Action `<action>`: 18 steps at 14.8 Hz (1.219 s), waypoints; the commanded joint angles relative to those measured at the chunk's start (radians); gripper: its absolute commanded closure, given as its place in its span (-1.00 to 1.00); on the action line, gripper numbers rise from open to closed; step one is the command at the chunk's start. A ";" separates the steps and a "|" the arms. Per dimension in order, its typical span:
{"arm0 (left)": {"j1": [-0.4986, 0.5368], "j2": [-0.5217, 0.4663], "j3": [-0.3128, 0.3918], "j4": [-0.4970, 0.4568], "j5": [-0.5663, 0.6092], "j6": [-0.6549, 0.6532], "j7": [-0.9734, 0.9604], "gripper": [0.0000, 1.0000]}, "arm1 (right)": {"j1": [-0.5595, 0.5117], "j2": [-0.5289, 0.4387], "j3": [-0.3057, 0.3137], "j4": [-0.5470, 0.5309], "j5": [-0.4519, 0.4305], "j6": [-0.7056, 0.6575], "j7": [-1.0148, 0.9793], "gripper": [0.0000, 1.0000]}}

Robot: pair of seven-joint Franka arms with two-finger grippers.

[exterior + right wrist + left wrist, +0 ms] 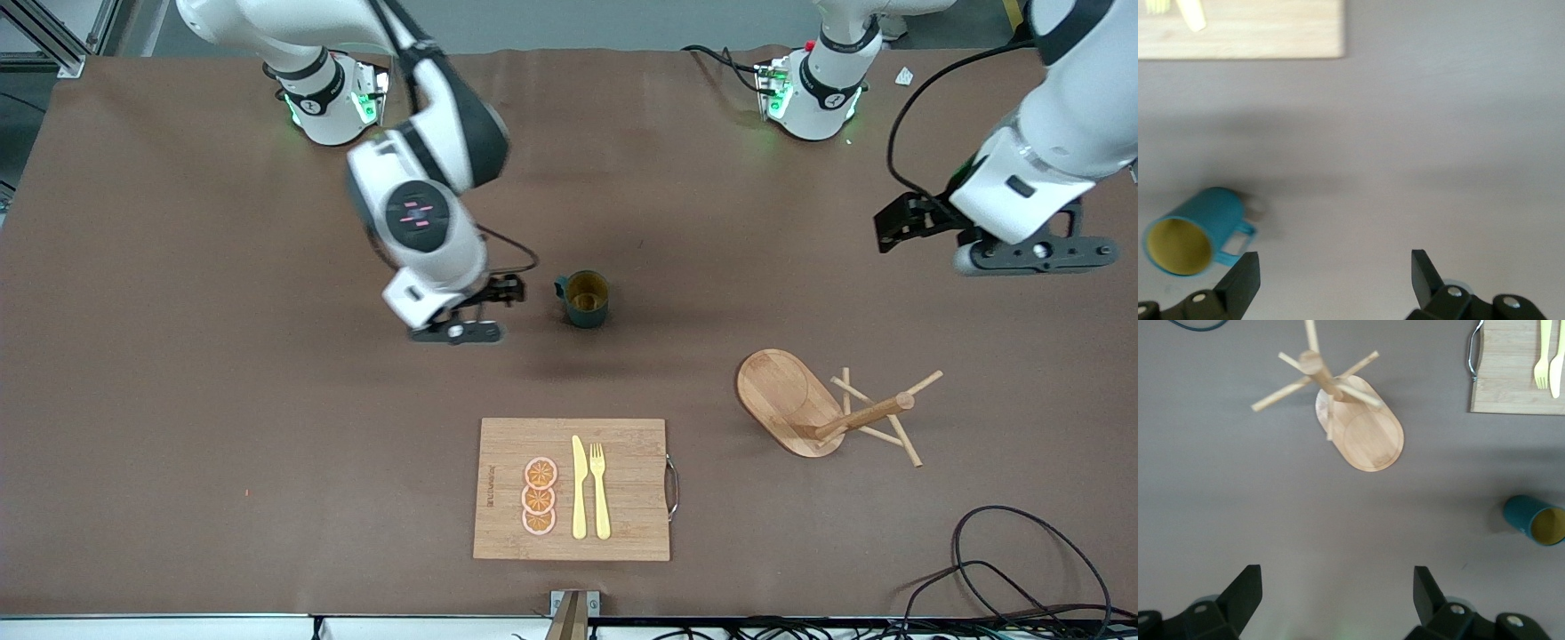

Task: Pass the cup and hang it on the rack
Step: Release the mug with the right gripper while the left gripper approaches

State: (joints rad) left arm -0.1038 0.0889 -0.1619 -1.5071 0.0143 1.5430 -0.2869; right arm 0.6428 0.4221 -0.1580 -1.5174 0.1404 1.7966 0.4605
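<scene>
A small dark teal cup [586, 299] with a yellow-ochre inside stands upright on the brown table [178, 427], just beside the right gripper [458, 331]. The right wrist view shows its side handle clearly, and that gripper's fingers [1238, 280] spread wide, holding nothing. The left gripper [1338, 597] hangs open and empty toward the left arm's end, with the wooden rack [822, 407] and cutting board [573, 489] ahead of it.
</scene>
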 commanded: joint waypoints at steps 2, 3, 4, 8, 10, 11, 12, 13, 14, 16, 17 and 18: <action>-0.092 0.084 0.001 0.068 0.009 0.023 -0.154 -1.00 | -0.167 -0.098 0.012 -0.047 -0.051 -0.088 -0.170 -1.00; -0.115 0.097 0.001 0.068 0.009 0.037 -0.197 -1.00 | -0.211 -0.111 0.011 -0.046 -0.053 -0.107 -0.242 -1.00; -0.141 0.104 0.001 0.068 0.010 0.046 -0.240 -1.00 | -0.259 -0.121 0.012 -0.040 -0.055 -0.126 -0.297 -1.00; -0.243 0.158 0.001 0.068 0.047 0.103 -0.376 -1.00 | -0.435 -0.134 0.012 0.044 -0.090 -0.181 -0.431 -1.00; -0.318 0.202 0.002 0.068 0.120 0.115 -0.472 -1.00 | -0.474 -0.128 0.012 0.110 -0.140 -0.245 -0.445 -1.00; -0.347 0.231 0.001 0.068 0.168 0.115 -0.510 -1.00 | -0.497 -0.125 0.012 0.140 -0.145 -0.273 -0.447 -1.00; -0.396 0.253 0.001 0.068 0.208 0.115 -0.552 -1.00 | -0.527 -0.123 0.012 0.161 -0.145 -0.295 -0.448 -1.00; -0.448 0.282 0.005 0.070 0.231 0.115 -0.598 -1.00 | -0.554 -0.121 0.014 0.177 -0.142 -0.304 -0.473 -1.00; -0.489 0.314 0.005 0.083 0.260 0.115 -0.651 -1.00 | -0.574 -0.121 0.014 0.180 -0.143 -0.304 -0.526 -1.00; -0.554 0.374 0.002 0.102 0.306 0.130 -0.835 -1.00 | -0.603 -0.121 0.014 0.183 -0.140 -0.312 -0.583 -1.00; -0.579 0.399 0.002 0.102 0.308 0.172 -0.918 -1.00 | -0.607 -0.121 0.014 0.196 -0.143 -0.325 -0.585 -1.00; -0.621 0.428 0.007 0.103 0.311 0.210 -0.981 -1.00 | -0.611 -0.121 0.012 0.206 -0.147 -0.329 -0.585 -1.00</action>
State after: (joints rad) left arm -0.6743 0.4532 -0.1652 -1.4496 0.2987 1.7135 -1.1554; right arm 0.0526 0.2984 -0.1674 -1.3425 0.0121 1.4936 -0.1092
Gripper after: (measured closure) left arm 0.000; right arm 0.000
